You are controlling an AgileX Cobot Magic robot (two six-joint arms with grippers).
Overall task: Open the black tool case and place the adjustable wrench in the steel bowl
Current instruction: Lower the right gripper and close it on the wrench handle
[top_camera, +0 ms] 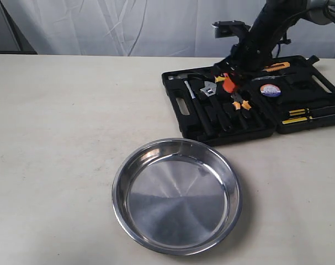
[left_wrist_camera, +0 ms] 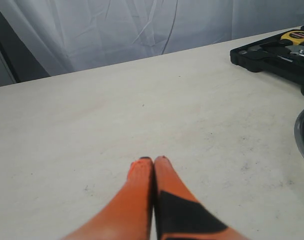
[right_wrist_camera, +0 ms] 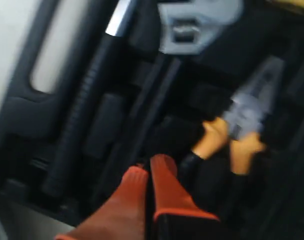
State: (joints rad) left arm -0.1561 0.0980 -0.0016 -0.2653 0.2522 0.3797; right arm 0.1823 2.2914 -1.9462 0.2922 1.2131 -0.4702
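While the black tool case lies open at far right, the adjustable wrench sits in its left half, silver head far. Right gripper hovers over the handle, fingertips pinched together, empty. Wrench looks rigid, head-heavy, slick; take it mid-handle.

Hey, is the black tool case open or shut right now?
Open: the black tool case lies flat with both halves spread, tools showing in its slots.

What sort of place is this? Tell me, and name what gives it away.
Probably a robot test bench, not a workshop: a pale table, a white cloth backdrop behind it, and just a black tool case and steel bowl laid out.
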